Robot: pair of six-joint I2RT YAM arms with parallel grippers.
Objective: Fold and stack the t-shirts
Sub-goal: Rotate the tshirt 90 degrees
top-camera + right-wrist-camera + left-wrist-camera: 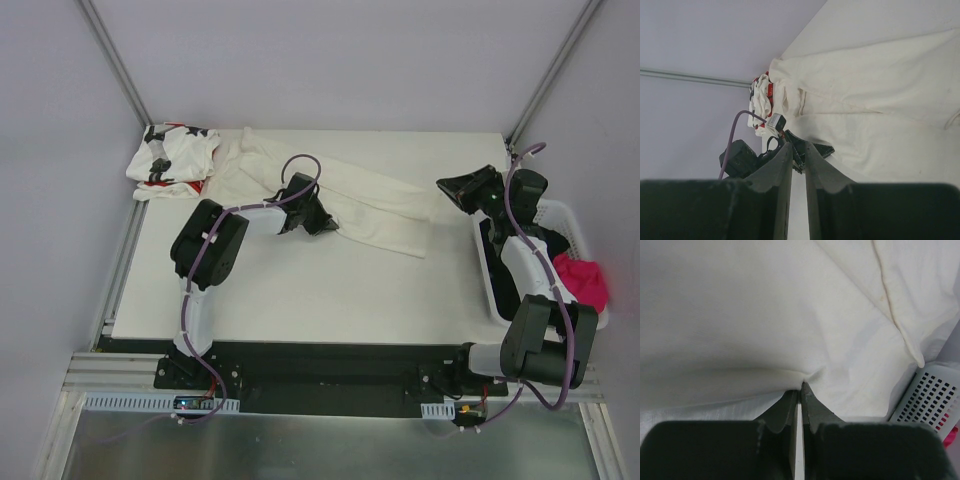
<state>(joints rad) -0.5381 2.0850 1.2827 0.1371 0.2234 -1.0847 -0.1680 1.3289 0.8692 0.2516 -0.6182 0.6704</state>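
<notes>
Left wrist: cream t-shirt fold inside left pincer (tips together)

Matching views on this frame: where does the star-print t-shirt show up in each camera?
Top external: the star-print t-shirt lies folded in the upper left of the picture.
Left wrist: not in it.
Right wrist: the star-print t-shirt is a small folded bundle left of centre.
Shared landmark: the cream-white t-shirt appears in all three views and lies beside the star-print one.
</notes>
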